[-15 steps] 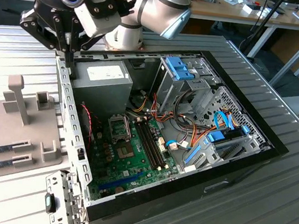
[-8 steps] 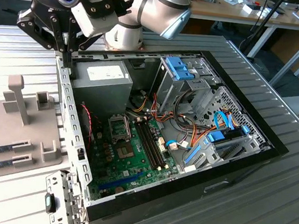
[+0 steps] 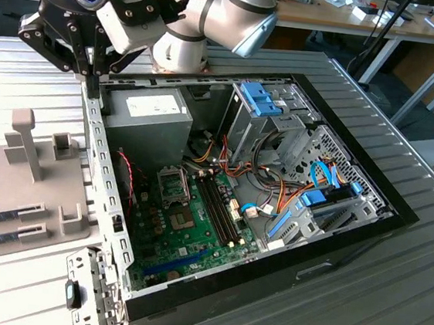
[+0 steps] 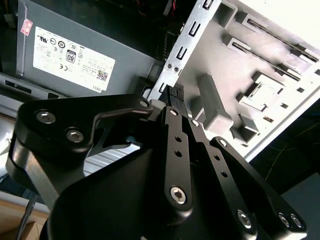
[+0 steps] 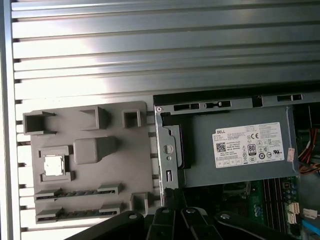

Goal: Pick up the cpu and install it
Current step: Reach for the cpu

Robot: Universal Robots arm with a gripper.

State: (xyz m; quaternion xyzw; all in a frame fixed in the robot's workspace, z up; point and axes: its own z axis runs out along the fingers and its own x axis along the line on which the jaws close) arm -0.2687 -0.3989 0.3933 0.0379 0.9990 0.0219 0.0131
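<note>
One cpu in the grey tray, two memory sticks alongside.

Table: ribbed metal, dull silver, sheen along the ribs.
Case frame: bare punched sheet metal, satin.
Tray, at 9 o'clock of the case frame in the exterior view: grey plastic, matt, smooth.
Cpu: pale metal top, faintly reflective.
Power supply: grey sheet metal, matt.
Label: white paper, smooth.
Motherboard: green, slightly glossy.
Drive latches, 1 to 2 o'clock of the motherboard: blue plastic, glossy.
Gripper: black, matt, bright metal screw heads.
Arm joint: smooth silver-grey, semi-gloss.
</note>
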